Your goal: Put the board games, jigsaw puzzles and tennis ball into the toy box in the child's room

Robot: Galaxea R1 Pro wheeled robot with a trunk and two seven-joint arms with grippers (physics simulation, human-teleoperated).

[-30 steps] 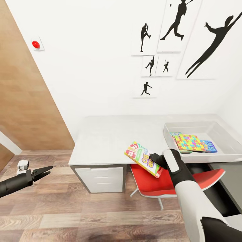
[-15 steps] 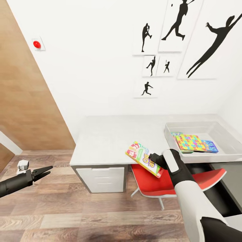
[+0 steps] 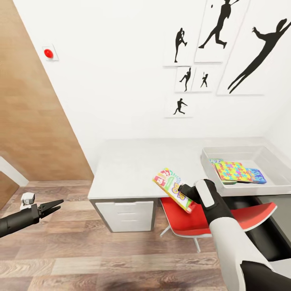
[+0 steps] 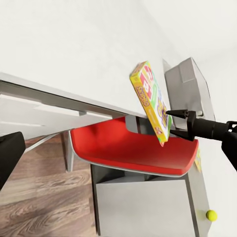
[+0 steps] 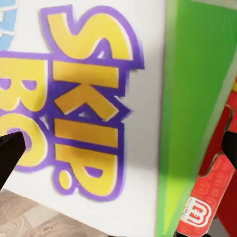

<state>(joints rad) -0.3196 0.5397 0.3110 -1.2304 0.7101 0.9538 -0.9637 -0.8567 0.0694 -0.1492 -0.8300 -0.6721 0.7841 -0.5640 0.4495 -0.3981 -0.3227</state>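
While your right end effector (image 3: 186,190) grips the Skip-Bo box (image 3: 173,189) tilted above the red chair (image 3: 190,220), just off the desk's (image 3: 133,165) near edge, the toy box (image 3: 210,155) lies far-right; your left end effector (image 3: 54,205) hangs empty, released.

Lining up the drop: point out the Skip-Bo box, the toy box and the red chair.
Skip-Bo box (image 3: 171,186), head view, printed top face.
Toy box (image 3: 242,190), head view, near rim.
Red chair (image 3: 184,220), head view, seat.

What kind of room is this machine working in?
Probably a child's bedroom or study corner: a pale desk with a red chair tucked under it, athlete silhouette pictures on the wall, and a tray holding colourful puzzles.
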